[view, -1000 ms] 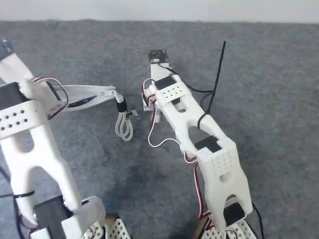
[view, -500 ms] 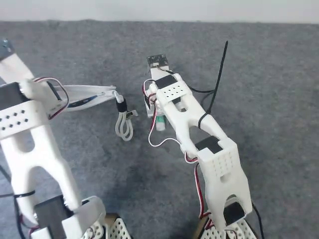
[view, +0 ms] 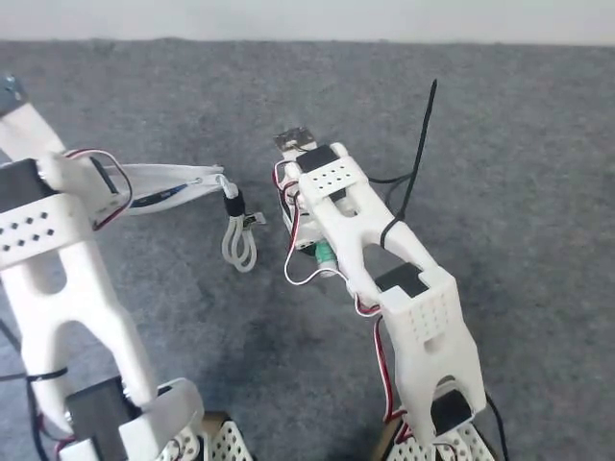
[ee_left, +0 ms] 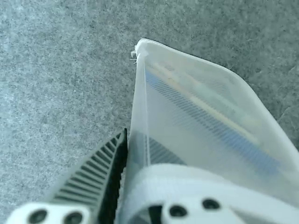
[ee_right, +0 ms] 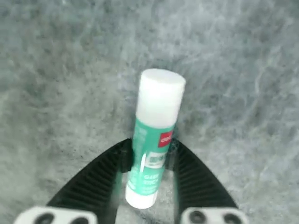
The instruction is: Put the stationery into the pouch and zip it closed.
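A green and white glue stick [ee_right: 156, 140] is clamped between my right gripper's [ee_right: 149, 144] black fingers, white cap pointing away over the grey carpet. From above, the glue stick [view: 325, 254] peeks out beneath the right arm at mid-table. The translucent white pouch [view: 168, 187] lies at the left, one end pinched in my left gripper [view: 115, 192]. Up close, the pouch [ee_left: 201, 121] shows long blue and pale items inside, and the left gripper [ee_left: 135, 154] is shut on its edge. The pouch's zipper end carries a white cord loop [view: 238, 245].
Grey carpet [view: 519, 173] covers the table, with open room to the right and far side. A thin black cable [view: 418, 144] rises from the right arm. Both arm bases stand at the near edge.
The right arm has drawn the glue stick back toward the near side, so its green body now shows beneath the arm. The left arm and pouch have not moved.
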